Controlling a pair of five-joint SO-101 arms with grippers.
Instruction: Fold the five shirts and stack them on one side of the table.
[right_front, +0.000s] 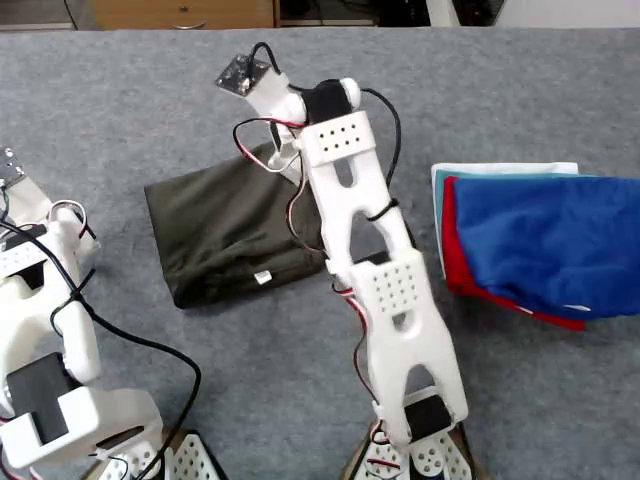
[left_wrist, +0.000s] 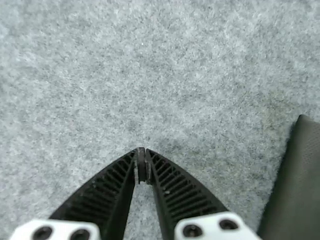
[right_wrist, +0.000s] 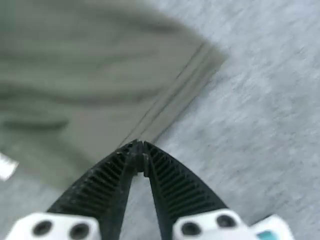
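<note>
Right gripper (right_wrist: 140, 157), fingers pinched together empty, hovers at the edge of the dark shirt (right_front: 225, 235), probably to shift it onto the right-hand stack (right_front: 550, 235); left gripper (left_wrist: 141, 170), closed too, hangs clear.

Grey, felt-like fabric covers the whole worktop (right_front: 520, 90). Beyond its far edge stands a wooden drawer front (right_front: 185, 12).

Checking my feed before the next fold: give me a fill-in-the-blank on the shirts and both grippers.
1. On the stack, the top shirt is ____.
2. The second shirt, just beneath, is ____.
3. The dark folded shirt lies under the ____ arm's gripper.
4. The left gripper is ____, over the grey table.

Missing words: blue; red; right; shut.
</note>
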